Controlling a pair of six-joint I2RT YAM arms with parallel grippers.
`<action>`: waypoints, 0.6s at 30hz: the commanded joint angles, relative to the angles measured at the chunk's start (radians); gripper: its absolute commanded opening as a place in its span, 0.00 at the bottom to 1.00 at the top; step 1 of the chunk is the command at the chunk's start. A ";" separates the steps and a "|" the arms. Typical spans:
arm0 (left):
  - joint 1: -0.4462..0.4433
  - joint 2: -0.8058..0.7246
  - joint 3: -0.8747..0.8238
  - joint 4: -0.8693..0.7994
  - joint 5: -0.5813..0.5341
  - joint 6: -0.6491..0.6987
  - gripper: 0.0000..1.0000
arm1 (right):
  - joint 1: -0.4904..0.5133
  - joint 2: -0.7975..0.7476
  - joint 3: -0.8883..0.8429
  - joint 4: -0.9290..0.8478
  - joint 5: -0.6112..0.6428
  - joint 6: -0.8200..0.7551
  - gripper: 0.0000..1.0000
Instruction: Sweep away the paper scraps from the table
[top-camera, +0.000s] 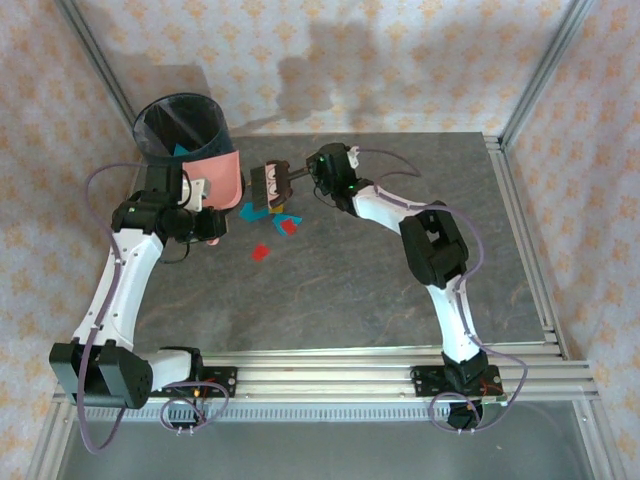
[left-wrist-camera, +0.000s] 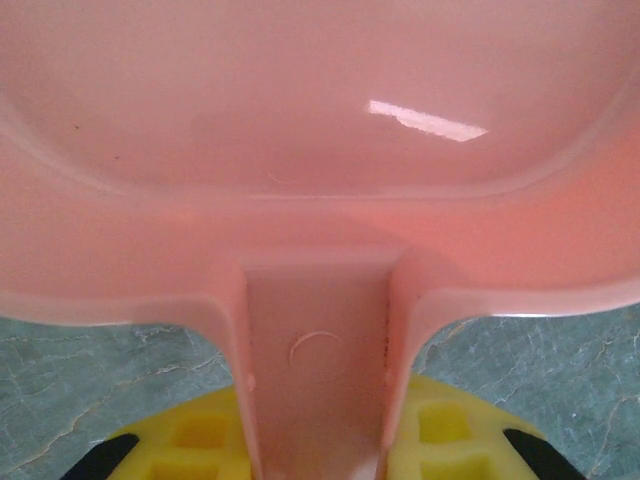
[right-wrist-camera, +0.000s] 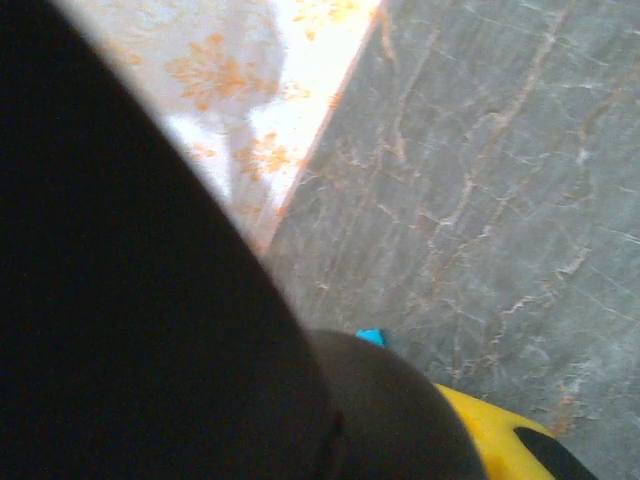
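Observation:
Several paper scraps lie on the dark table (top-camera: 400, 270): a red scrap (top-camera: 260, 252) by itself, and red and teal scraps (top-camera: 286, 224) just under the brush. My left gripper (top-camera: 208, 226) is shut on the handle (left-wrist-camera: 318, 380) of the pink dustpan (top-camera: 222, 178), whose pan is lifted beside the bin. Its yellow fingers (left-wrist-camera: 190, 445) flank the handle. My right gripper (top-camera: 302, 176) is shut on the dark brush (top-camera: 267, 188), held just right of the dustpan. In the right wrist view the brush (right-wrist-camera: 150, 300) hides much of the scene, with a teal scrap (right-wrist-camera: 371, 337) at its edge.
A black mesh bin (top-camera: 180, 125) stands at the back left corner with teal paper inside. Silver rails (top-camera: 520, 220) edge the table on the right and at the front. Peach patterned walls (top-camera: 350, 60) close the back and sides.

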 joint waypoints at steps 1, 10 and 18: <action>-0.006 -0.022 -0.007 0.032 -0.015 0.017 0.00 | 0.009 0.022 0.067 -0.036 0.036 0.040 0.00; -0.007 -0.019 -0.004 0.020 0.006 0.025 0.00 | 0.012 0.092 0.153 -0.149 0.034 -0.016 0.00; -0.008 -0.022 -0.002 0.014 0.008 0.024 0.00 | 0.011 0.054 0.089 -0.214 0.078 -0.087 0.00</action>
